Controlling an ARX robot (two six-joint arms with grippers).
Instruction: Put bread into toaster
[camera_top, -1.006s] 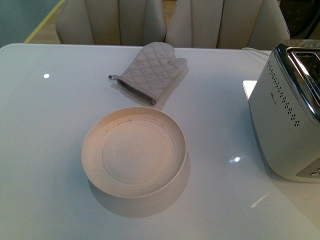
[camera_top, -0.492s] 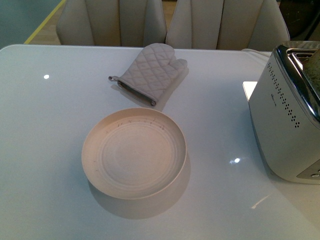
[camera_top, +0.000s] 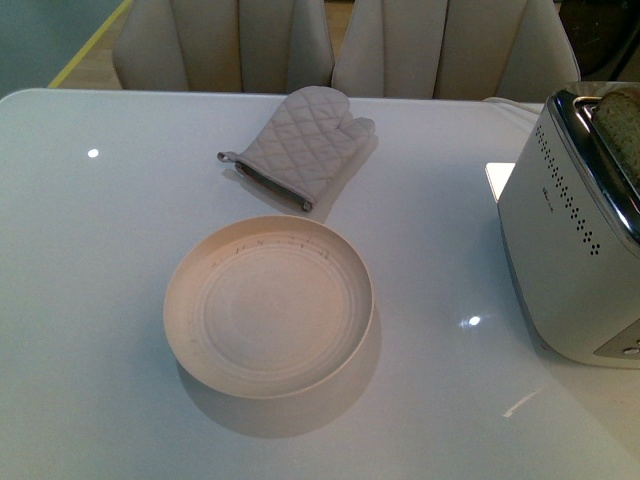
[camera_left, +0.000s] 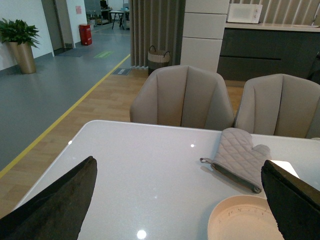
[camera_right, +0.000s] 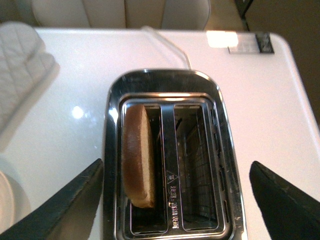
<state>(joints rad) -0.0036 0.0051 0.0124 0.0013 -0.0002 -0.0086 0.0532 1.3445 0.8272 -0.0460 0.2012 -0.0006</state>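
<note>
- Toaster (camera_top: 575, 230): cut off by the right edge of the front view; only its white side with rows of dark dots, part of the chrome top and a sliver of the controls at lower right are visible. The right wrist view shows the whole chrome top (camera_right: 170, 150) with two long slots.
- Bread (camera_right: 137, 155): stands on edge in the slot nearer the oven mitt, brown crust uppermost, its lower part hidden inside the toaster. In the front view only a speckled tan corner (camera_top: 622, 125) shows at the upper right of the frame. The other slot shows only wire guides.
- Right gripper (camera_right: 175, 195): only two dark fingertips show, at the lower left and lower right of its wrist view, spread wide to either side of the toaster, holding nothing.
- Left gripper (camera_left: 175, 200): likewise only two dark fingertips at the lower corners of its wrist view, wide apart, nothing between them.
- Plate (camera_top: 268, 305): cream, round, at centre of the front view, on the white table (camera_top: 100, 250).
- Oven mitt (camera_top: 300, 145): grey quilted, lying flat above the plate in the front view.
- Chairs (camera_top: 330, 45): two beige backs, tops cut off at the upper edge.
</note>
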